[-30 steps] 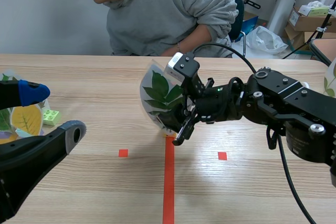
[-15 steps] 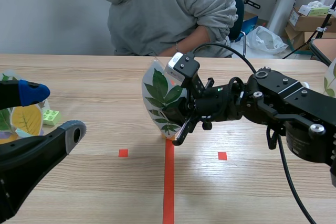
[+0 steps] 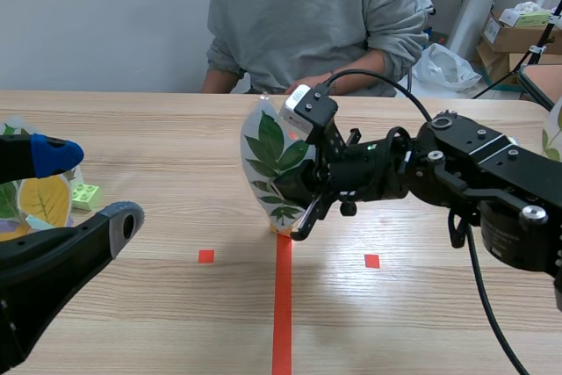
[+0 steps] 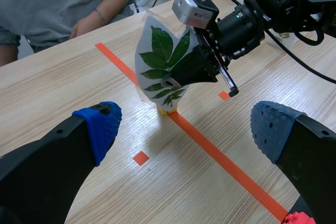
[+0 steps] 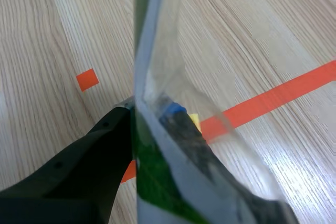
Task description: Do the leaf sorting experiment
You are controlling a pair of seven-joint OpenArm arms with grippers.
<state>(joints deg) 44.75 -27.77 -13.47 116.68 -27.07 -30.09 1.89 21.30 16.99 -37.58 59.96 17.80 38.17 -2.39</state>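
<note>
A: What's biggest here?
B: The light wooden table point(image 3: 158, 147), with a person in a grey sweatshirt point(image 3: 316, 15) seated at its far side.
A: And the arms?
B: The right gripper point(image 3: 297, 206) reaches to the middle. It is clamped on a clear laminated card printed with green leaves point(image 3: 268, 164), held upright. The left gripper point(image 4: 186, 129) hangs spread wide, with nothing between its blue pads point(image 4: 100, 127).
A: Where's the card's tip?
B: Right over a small yellow block point(image 4: 168, 110) on the orange tape line; I can't tell whether they touch. At the far left lie a laminated yellow-leaf card point(image 3: 42, 199) and a light green toy brick point(image 3: 86, 195).
</note>
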